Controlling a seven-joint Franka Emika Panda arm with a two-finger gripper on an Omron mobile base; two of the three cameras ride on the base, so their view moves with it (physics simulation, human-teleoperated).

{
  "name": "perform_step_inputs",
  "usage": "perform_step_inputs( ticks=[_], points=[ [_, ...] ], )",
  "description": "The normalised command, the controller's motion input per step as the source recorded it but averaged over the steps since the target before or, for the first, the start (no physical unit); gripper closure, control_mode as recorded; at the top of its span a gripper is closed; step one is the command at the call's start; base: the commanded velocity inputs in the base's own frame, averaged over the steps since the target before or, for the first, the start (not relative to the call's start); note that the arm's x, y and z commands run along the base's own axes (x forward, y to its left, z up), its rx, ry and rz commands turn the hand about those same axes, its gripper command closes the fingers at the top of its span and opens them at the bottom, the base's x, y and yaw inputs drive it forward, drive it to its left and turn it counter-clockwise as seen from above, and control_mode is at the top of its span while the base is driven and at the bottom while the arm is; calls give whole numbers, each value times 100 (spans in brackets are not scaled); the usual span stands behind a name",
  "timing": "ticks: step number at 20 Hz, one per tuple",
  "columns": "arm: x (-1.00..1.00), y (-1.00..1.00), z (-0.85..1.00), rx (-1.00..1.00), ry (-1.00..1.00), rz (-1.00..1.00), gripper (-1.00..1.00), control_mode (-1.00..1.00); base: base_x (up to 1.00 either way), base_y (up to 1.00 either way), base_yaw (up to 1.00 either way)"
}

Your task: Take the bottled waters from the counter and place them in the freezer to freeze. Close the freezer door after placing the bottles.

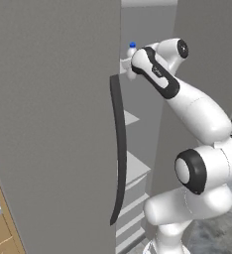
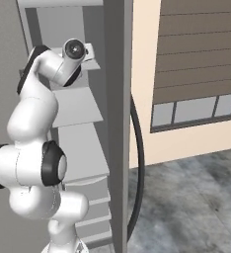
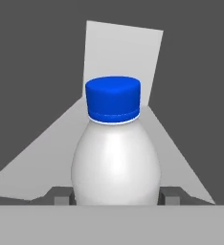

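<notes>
Freezer (image 1: 138, 129): tall grey compartment, standing open before us; white shelves stepped down its interior, seen from both base views.

Freezer door (image 1: 53, 124): flat grey panel swung out at the left of the left base view; long dark curved handle (image 1: 119, 149) down its edge; we judge it must be shut once the bottles are in.

Arm: white, dark-jointed, reaching up and forward into the upper part of the compartment.

Upper shelf (image 3: 37, 158): pale surface running away under the bottle in the hand view; dark walls to either side, a lighter back panel beyond.

Bottle (image 3: 115, 158): plain whitish body, blue cap (image 3: 113, 99); upright, just inside the freezer at upper-shelf height; its cap shows past the wrist in the left base view (image 1: 132, 48).

Gripper (image 3: 115, 197): fingers (image 3: 61, 197) pressed to both sides of the bottle's lower body; we read it as holding the bottle.

Handling note: we cannot tell whether the base touches the shelf; we would keep the bottle upright, lower until it bears weight, part the fingers only then, and withdraw straight back so as not to tip it.
</notes>
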Motion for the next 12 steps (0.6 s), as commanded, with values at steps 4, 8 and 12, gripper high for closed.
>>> perform_step_inputs(
  ticks=[4,8,12],
  points=[
    [28,6,24,3,0,0,100,-100,0,0,0],
    [20,0,26,6,-4,3,100,-100,0,0,0],
    [32,1,4,0,-3,4,100,-100,0,0,0]
  ],
)
